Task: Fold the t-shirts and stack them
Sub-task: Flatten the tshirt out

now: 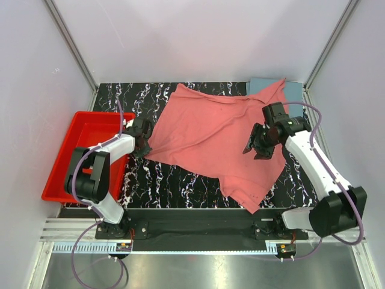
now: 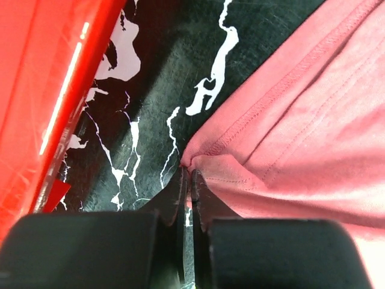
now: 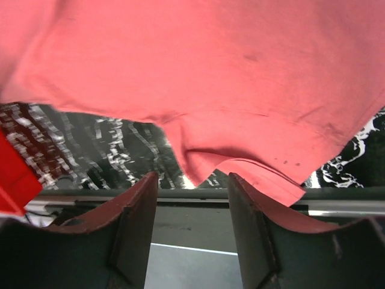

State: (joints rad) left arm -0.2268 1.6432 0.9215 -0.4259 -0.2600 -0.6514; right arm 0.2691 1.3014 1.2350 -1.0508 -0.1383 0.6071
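The left gripper (image 2: 187,180) pinches just the shirt (image 2: 301,120) at its hem corner, so a pull may slip it. The right gripper (image 3: 192,192) hangs open, empty.

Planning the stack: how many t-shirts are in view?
2. The salmon-pink t-shirt lies spread across the table; the grey-blue t-shirt sits at the far right corner, partly under it. More could be hidden beneath.

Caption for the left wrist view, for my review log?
Left gripper shut on the pink shirt at its hem corner, on the marbled table beside the red tray.
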